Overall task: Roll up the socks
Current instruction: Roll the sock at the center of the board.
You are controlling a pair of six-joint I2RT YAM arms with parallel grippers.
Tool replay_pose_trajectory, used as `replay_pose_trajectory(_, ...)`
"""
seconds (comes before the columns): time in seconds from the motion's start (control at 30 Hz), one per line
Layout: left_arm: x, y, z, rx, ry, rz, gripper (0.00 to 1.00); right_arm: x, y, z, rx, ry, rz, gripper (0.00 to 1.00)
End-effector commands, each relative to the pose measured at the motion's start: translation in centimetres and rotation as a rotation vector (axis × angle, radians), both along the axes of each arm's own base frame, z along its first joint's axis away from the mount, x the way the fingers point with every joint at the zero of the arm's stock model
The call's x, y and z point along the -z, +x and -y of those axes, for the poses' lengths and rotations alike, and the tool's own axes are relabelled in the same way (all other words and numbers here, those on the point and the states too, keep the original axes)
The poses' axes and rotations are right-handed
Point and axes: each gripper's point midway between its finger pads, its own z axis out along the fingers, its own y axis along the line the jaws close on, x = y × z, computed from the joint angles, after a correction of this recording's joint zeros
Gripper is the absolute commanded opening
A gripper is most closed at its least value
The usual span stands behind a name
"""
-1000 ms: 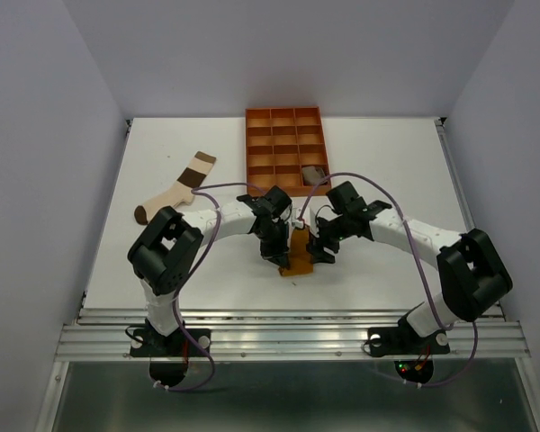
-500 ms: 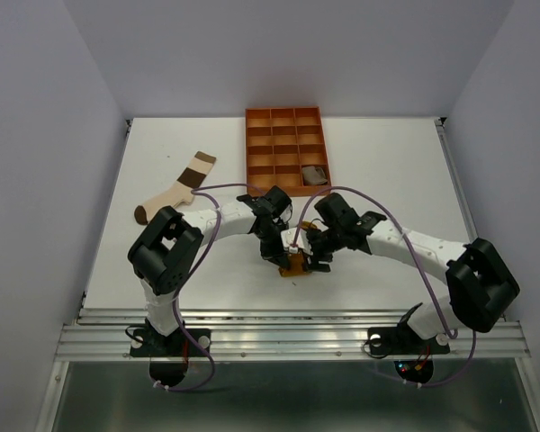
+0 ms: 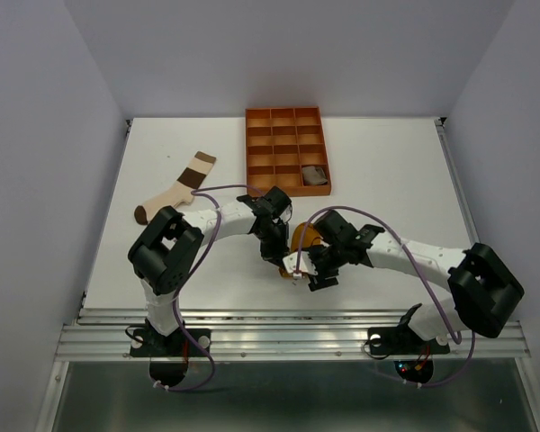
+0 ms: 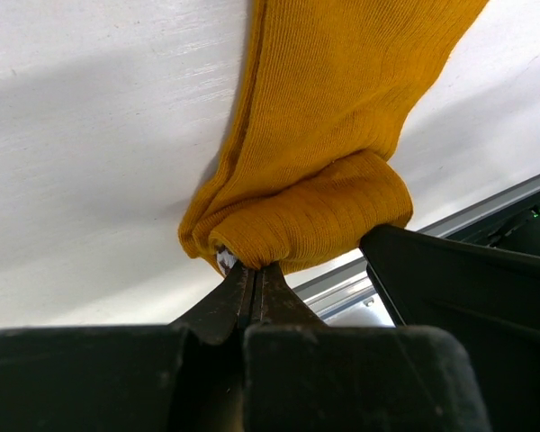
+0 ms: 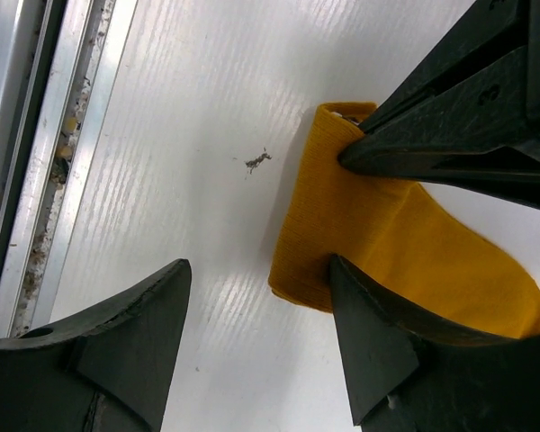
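The mustard orange sock (image 3: 302,240) lies near the table's front middle, its near end folded into a small roll (image 4: 315,216). My left gripper (image 4: 252,268) is shut on that rolled end; it sits at the sock in the top view (image 3: 276,252). My right gripper (image 5: 259,270) is open, with one finger (image 5: 378,333) resting on the sock's edge (image 5: 405,243) and the other over bare table. It sits just in front of the sock in the top view (image 3: 308,273). The brown-cream-white sock (image 3: 175,187) lies flat at the left. The taupe sock (image 3: 314,175) sits bunched in a tray compartment.
The orange tray (image 3: 284,148) with square compartments stands at the back middle. The table's metal front rail (image 3: 288,335) runs close in front of the right gripper and shows at the left of the right wrist view (image 5: 36,135). A small dark speck (image 5: 256,160) lies on the table.
My right gripper has moved from beside the sock down toward the front edge, in front of the rolled end. My left gripper stays shut on the sock, which now looks more bunched.
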Motion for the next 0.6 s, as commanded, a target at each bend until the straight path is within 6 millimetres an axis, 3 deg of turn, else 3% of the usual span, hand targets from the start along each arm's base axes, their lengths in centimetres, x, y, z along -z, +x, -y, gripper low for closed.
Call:
replay_pose_trajectory(0.0, 0.5, -0.8, -0.6, 0.002, 0.02, -0.037, 0.0, 0.2, 0.7, -0.2, -0.011, 0.005, 0.066, 0.68)
replay_pose_trajectory(0.57, 0.0, -2.7, 0.8, 0.031, -0.133, -0.108, 0.0, 2.1, 3.0, -1.5, 0.034, 0.019, 0.12, 0.6)
